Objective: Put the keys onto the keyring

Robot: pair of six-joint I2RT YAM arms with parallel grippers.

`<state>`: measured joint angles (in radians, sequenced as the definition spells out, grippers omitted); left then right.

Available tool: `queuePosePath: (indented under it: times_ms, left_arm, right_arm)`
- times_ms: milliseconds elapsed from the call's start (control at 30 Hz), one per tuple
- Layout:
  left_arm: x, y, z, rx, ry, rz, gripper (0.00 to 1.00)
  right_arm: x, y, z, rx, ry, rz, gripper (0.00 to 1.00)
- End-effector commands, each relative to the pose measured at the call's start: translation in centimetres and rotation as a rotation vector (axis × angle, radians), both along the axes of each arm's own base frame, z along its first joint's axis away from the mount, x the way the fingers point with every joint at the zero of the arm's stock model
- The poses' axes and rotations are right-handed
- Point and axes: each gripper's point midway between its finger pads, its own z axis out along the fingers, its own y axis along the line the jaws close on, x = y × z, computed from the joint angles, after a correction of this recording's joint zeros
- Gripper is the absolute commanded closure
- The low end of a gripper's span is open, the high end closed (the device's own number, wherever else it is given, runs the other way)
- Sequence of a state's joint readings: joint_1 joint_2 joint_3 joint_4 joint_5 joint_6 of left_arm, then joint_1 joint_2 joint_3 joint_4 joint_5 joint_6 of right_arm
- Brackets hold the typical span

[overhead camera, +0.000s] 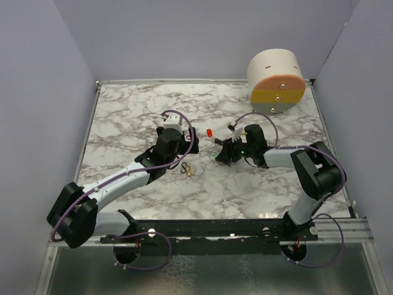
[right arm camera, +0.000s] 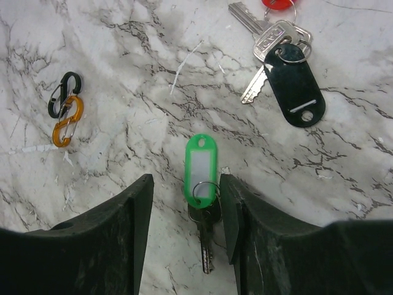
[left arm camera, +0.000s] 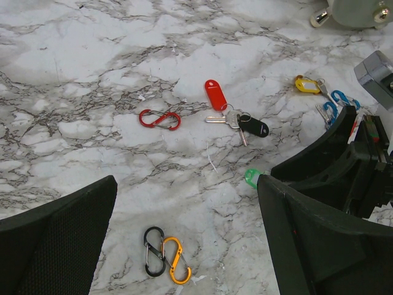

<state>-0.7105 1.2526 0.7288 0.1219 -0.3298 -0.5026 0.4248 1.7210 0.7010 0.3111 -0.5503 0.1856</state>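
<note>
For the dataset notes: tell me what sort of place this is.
Probably a robot lab test cell: plain lavender walls box in a marble-patterned tabletop, the left arm and right arm are bolted to a rail at its near edge, and a green-tagged key lies there.

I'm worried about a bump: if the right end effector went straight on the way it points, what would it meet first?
The green key, which lies between the right end effector's open fingers. Beyond it only marble table shows along that line, though the fingers' height above the marble is unclear.
</note>
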Motion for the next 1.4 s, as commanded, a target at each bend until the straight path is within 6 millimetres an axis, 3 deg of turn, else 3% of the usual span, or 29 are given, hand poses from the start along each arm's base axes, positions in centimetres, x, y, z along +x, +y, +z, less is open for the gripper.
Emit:
queuePosePath:
  times_ms: [0, 200, 433, 800, 1367]
  left_arm:
    - [0.2, 0.0, 0.8, -0.008, -0.021, -0.002, 0.01]
    - [0.2, -0.1, 0.8, -0.009, -0.021, -0.004, 0.01]
    - [0.2, 0.1, 0.8, -0.007, -0.021, -0.001, 0.01]
    - [0.1, 0.3, 0.8, -0.003, -0.023, 0.001, 0.01]
    - [0.2, 0.3, 0.7, -0.003, -0.022, 0.000, 0.01]
  right_arm:
    - [-0.4, 0.4, -1.2, -0.034, 0.022, 0.016, 0.54]
    - [-0.6, 0.5, -0.8, -0.038, 0.002, 0.005, 0.56]
    - [0.8, -0.9, 0.1, -0.150, -0.108, -0.119, 0.56]
    - [0.1, -0.2, 0.2, -0.252, -0.183, -0.164, 0.58]
    - [0.1, -0.9, -0.5, -0.348, -0.205, -0.229, 0.79]
